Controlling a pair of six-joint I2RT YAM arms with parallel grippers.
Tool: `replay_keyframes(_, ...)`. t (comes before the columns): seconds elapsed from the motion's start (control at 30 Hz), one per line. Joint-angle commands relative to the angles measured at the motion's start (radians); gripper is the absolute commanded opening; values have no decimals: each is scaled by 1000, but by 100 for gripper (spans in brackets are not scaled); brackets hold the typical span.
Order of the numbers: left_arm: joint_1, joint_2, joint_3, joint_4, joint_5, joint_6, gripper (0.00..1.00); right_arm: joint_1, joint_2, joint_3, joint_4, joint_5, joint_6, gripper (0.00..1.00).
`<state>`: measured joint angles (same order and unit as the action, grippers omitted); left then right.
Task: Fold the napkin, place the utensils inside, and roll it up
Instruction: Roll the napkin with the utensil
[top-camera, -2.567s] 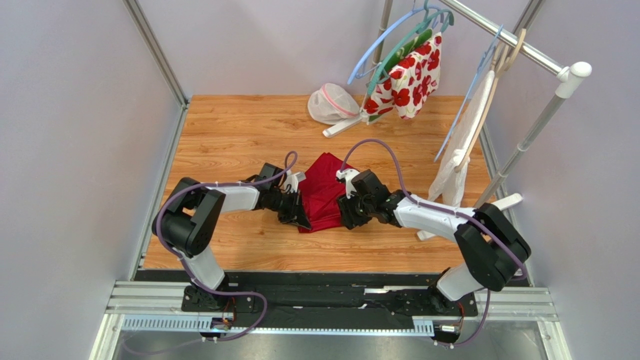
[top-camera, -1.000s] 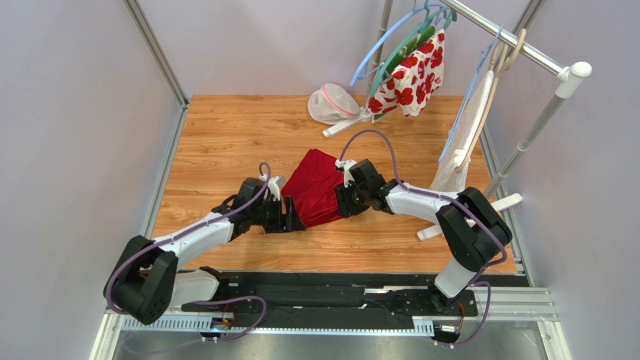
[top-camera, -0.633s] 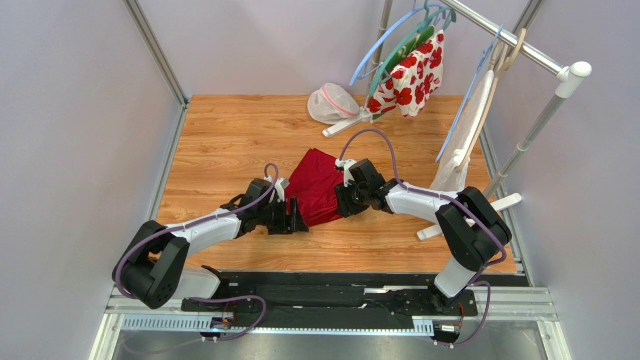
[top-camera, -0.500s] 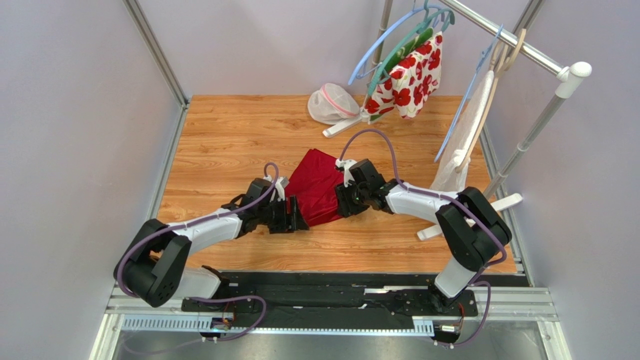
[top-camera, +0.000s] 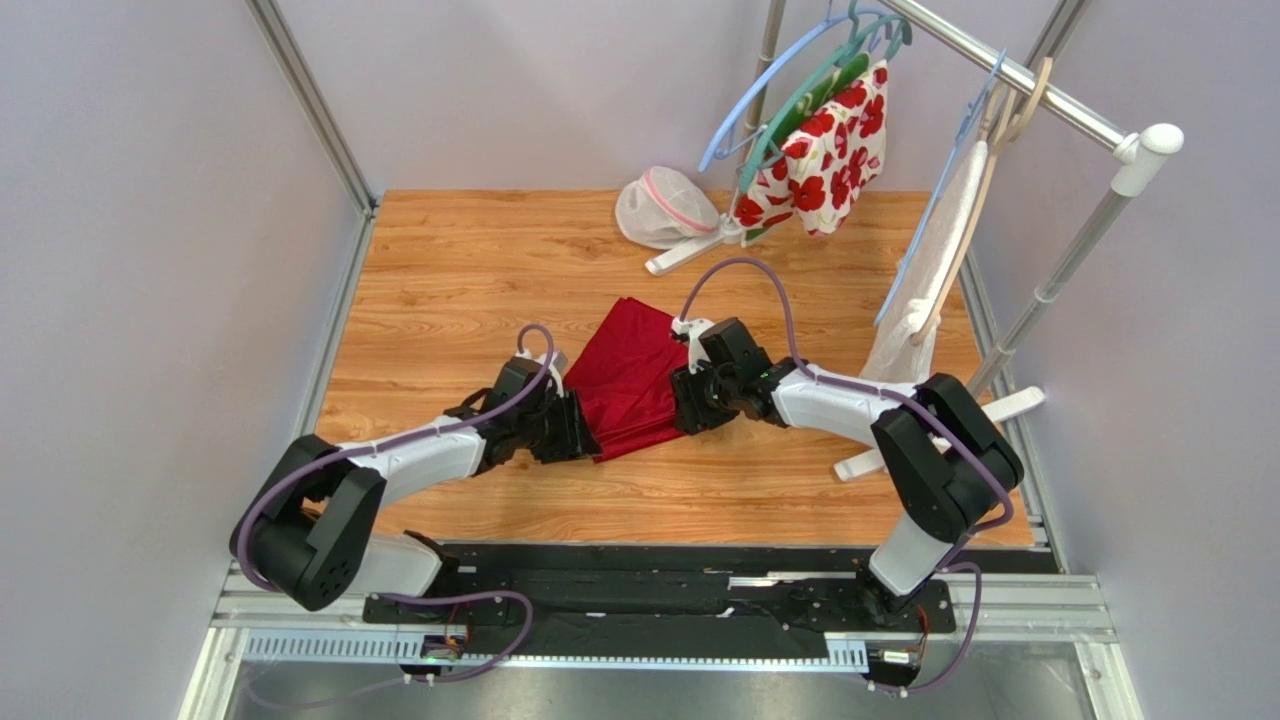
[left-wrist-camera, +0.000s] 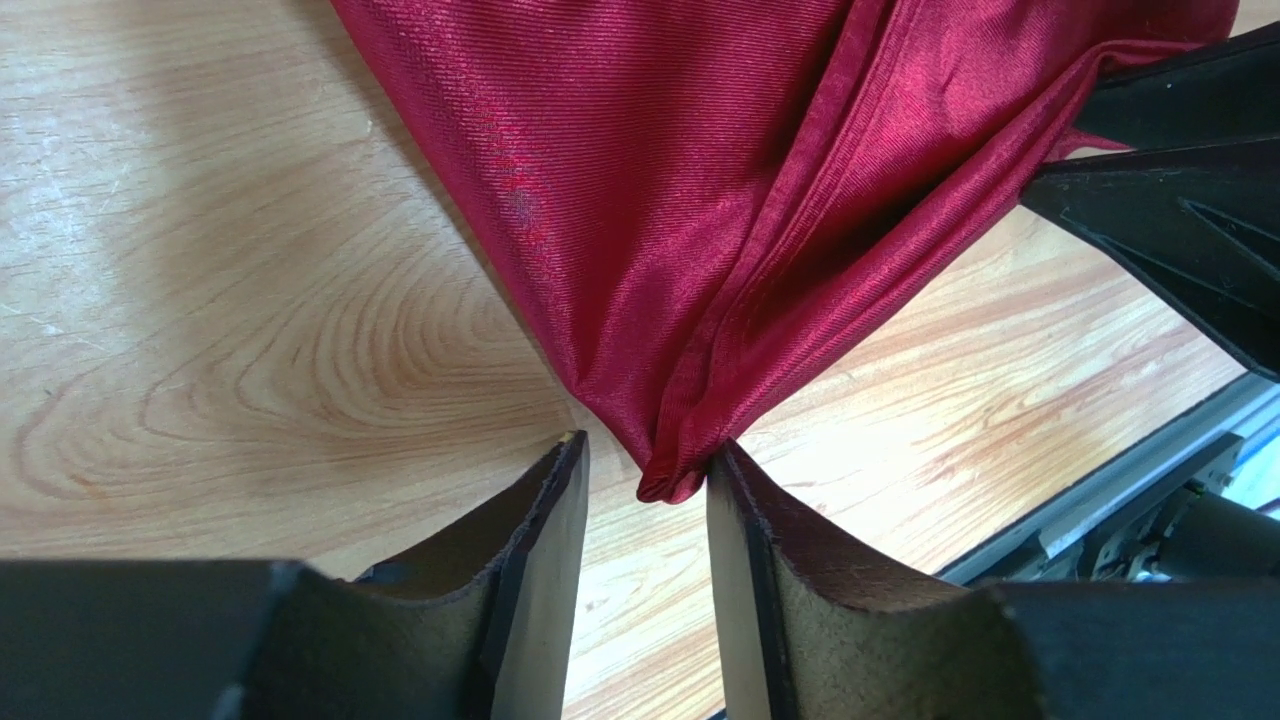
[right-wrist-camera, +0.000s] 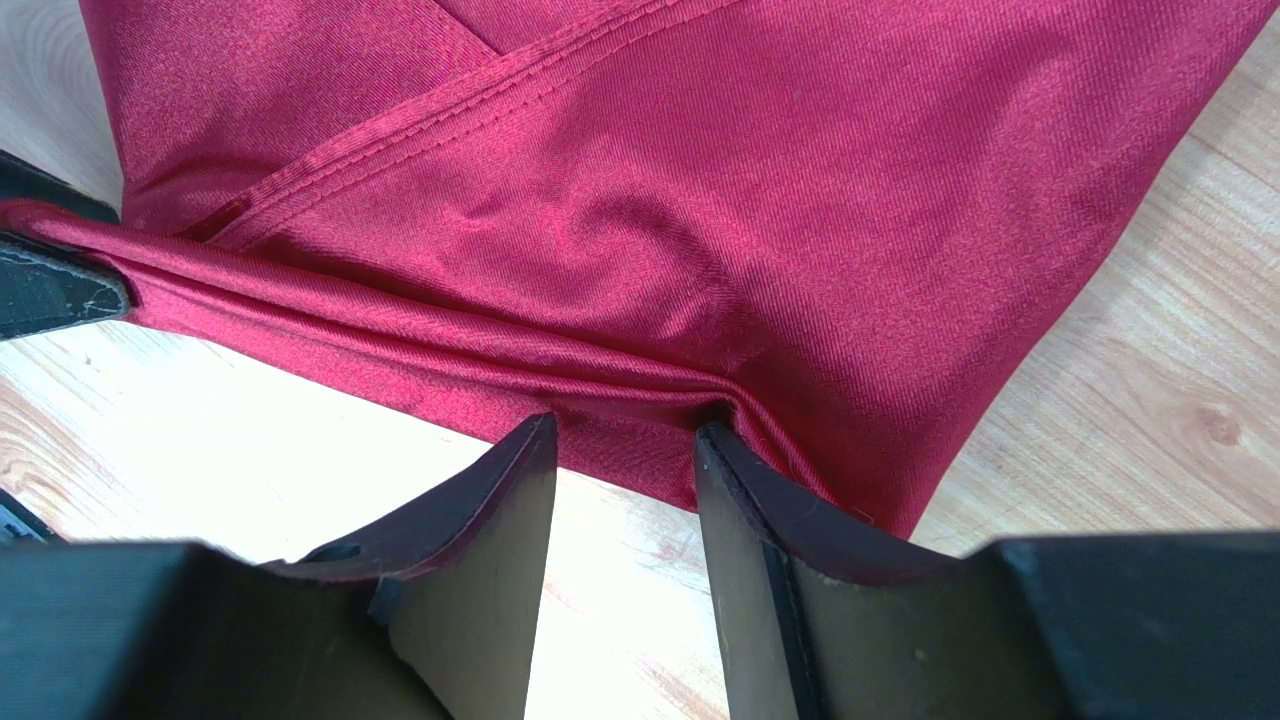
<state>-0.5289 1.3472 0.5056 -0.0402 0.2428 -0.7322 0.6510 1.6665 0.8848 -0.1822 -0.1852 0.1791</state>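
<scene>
The napkin (top-camera: 631, 372) looks thin, limp and slippery, so take it by its corners. The left pincer (left-wrist-camera: 646, 453) stands apart around the 7 o'clock corner. For the right pincer (right-wrist-camera: 624, 435), at 3 o'clock, I cannot tell.

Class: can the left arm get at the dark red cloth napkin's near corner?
Probably yes: a corner of the dark red cloth napkin lies between the parted jaws of the left gripper, nothing blocking.

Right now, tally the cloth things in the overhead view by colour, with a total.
Dark red: 1, the plain crimson square cloth napkin
White with red flowers: 1, the hanging cloth
Plain white: 1, the hanging towel
White with pink trim: 1, the soft bag
Total: 4
</scene>
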Motion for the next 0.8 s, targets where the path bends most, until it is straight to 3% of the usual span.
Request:
replay_keyframes(0.0,-3,23,1,8,-27,-13,43,-4,58,-20,-80,3,3,46)
replay_keyframes(0.27,-3,27,1,34,42,13,37,-2,67,-15,-86,-3,0,45)
replay_keyframes(0.43,-3,-127,-10,-29,66,31,47,-2,64,-14,-94,-2,0,45)
replay_keyframes(0.6,-3,-246,42,-161,30,89,50,-2,67,-15,-102,-2,-1,45)
replay_keyframes(0.77,-45,-212,145,-126,18,219,58,-2,70,-12,-111,-2,0,45)
